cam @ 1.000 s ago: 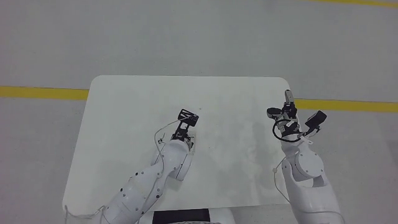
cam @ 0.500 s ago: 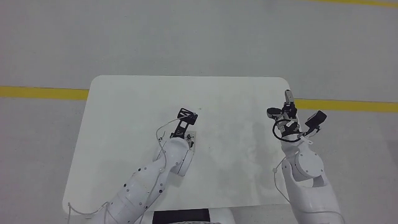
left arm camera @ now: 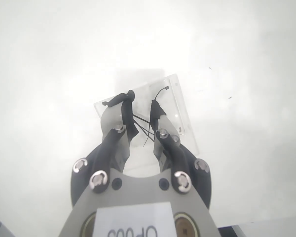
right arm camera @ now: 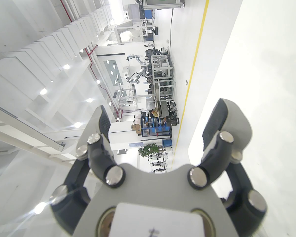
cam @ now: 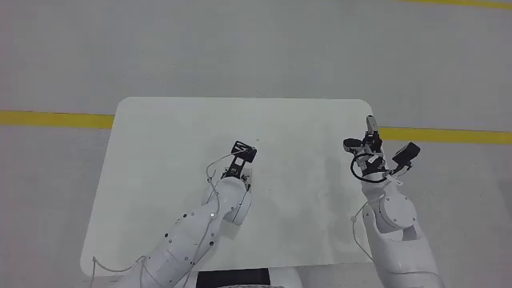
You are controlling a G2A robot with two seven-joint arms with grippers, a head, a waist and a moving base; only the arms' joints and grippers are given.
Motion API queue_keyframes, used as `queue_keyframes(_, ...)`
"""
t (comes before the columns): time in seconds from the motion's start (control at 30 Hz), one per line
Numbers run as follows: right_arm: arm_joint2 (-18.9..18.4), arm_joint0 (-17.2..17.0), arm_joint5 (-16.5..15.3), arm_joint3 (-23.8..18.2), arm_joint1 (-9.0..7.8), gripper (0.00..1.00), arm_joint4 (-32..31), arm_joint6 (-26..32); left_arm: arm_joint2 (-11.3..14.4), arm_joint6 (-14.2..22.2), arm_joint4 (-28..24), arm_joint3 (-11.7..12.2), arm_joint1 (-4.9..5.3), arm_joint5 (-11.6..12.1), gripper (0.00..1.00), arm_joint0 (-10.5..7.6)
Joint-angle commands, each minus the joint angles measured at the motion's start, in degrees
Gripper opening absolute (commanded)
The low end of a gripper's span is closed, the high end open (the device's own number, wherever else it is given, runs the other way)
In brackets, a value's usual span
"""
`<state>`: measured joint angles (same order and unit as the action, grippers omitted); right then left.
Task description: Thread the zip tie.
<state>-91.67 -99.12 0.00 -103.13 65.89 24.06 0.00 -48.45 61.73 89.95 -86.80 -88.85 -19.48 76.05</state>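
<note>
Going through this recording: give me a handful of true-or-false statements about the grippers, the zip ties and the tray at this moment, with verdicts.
1. The left gripper hangs over a clear tray. True.
2. The right gripper is clamped on a zip tie. False: its fingers are apart and hold nothing.
3. Thin black zip ties lie on the tray, between the left gripper's fingers. True.
4. The tray sits at the far left corner of the table. False: it lies near the middle of the table, under the left gripper.
5. Both grippers are above the tray. False: the right gripper is off by the table's right edge, pointing out at the room.
</note>
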Motion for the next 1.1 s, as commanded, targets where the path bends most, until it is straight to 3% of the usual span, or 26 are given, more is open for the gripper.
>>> queue_keyframes(0.0,0.0,0.0,0.0,0.0,0.0,1.0,0.0,0.0,-0.2,0.0,0.0,0.3,-0.3,0.0,0.16,0.13)
queue_keyframes(0.63,0.0,0.0,0.0,0.0,0.0,1.0,0.0,0.0,-1.0,-1.1,0.0,3.2,-2.35,0.0,0.24,0.01)
queue_keyframes(1.07,0.0,0.0,0.0,0.0,0.0,1.0,0.0,0.0,-0.8,-0.5,0.0,3.7,-2.59,0.0,0.2,-0.03)
